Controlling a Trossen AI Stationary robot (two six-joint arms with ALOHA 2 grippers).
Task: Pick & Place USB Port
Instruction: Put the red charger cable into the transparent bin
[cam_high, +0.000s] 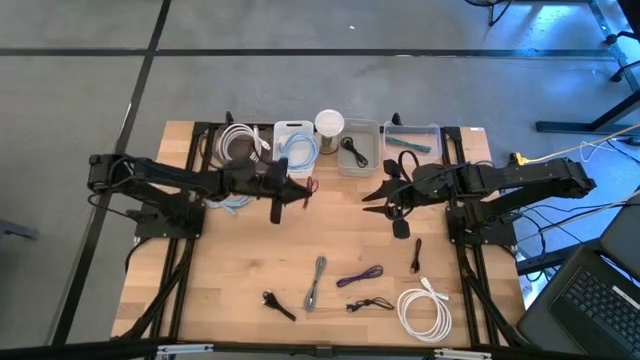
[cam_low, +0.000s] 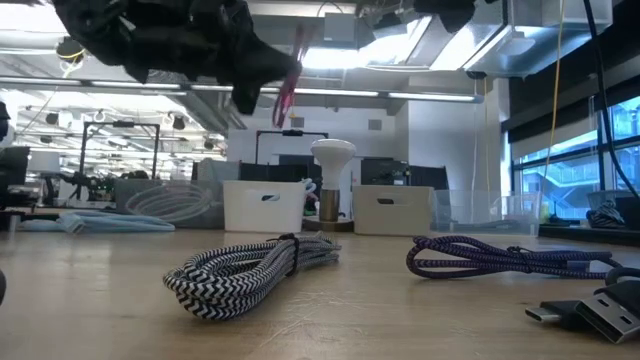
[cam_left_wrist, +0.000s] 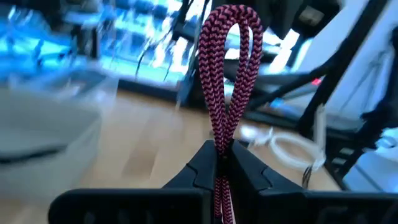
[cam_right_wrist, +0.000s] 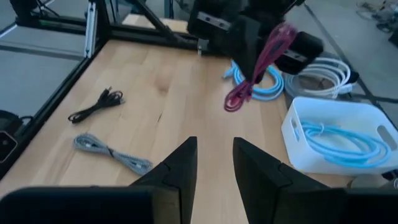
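High view overhead; low view table-level; both show zigzag cable (cam_high: 316, 283).

We see even, soft light on the wooden table (cam_high: 240, 270), with faint shadows under both arms. Behind the white bulb (cam_low: 332, 153), ceiling strips and the window glare brightly. The left wrist view blurs everything beyond the sharp red braided cable (cam_left_wrist: 227, 74).
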